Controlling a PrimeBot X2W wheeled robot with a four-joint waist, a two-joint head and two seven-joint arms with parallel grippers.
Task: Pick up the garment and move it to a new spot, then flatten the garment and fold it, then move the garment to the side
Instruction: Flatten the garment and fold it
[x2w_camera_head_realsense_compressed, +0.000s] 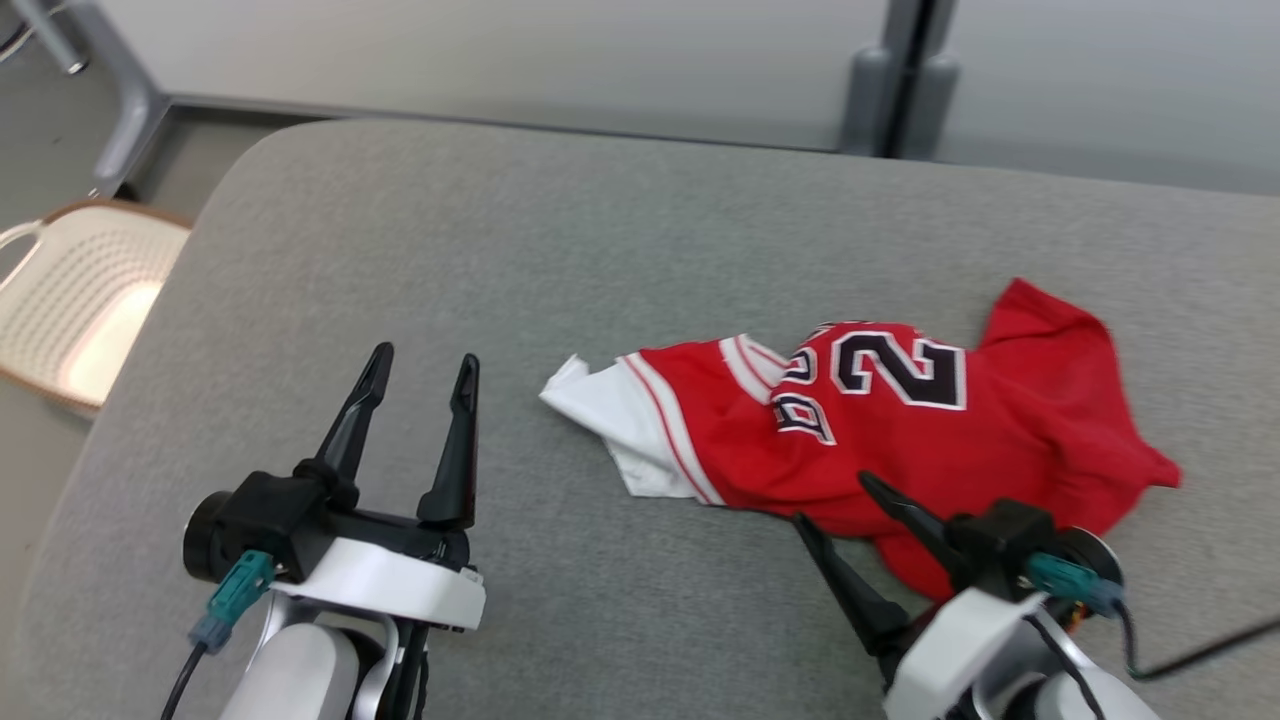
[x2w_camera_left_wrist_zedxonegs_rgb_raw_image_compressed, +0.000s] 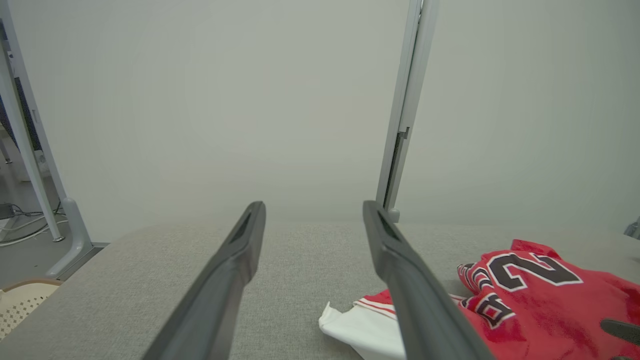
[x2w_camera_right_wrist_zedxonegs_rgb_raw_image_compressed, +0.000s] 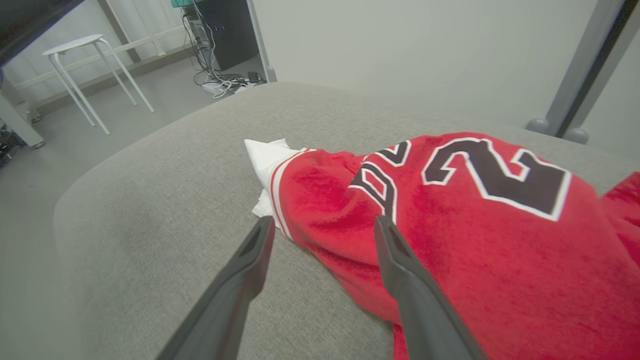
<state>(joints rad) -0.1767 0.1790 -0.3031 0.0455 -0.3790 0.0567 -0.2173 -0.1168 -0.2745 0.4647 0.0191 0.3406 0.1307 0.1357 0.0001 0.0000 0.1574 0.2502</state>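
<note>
There is one garment, a red basketball jersey (x2w_camera_head_realsense_compressed: 900, 440) with white trim, on one grey cushioned surface (x2w_camera_head_realsense_compressed: 600, 250). It bears one black numeral, a clear 2 (x2w_camera_head_realsense_compressed: 900, 365), and smaller black letters partly folded. Two grippers are at the near edge, the left gripper (x2w_camera_head_realsense_compressed: 424, 356) and the right gripper (x2w_camera_head_realsense_compressed: 832, 500), each with two dark fingers (x2w_camera_head_realsense_compressed: 350, 420), four in all. Off the surface there are one cream perforated basket (x2w_camera_head_realsense_compressed: 80, 290) at the left, one white stool (x2w_camera_right_wrist_zedxonegs_rgb_raw_image_compressed: 80, 45), one dark computer tower (x2w_camera_right_wrist_zedxonegs_rgb_raw_image_compressed: 230, 30) on the floor, and two grey metal uprights, one at the far left (x2w_camera_head_realsense_compressed: 125, 120) and one toward the far right (x2w_camera_head_realsense_compressed: 880, 90).
</note>
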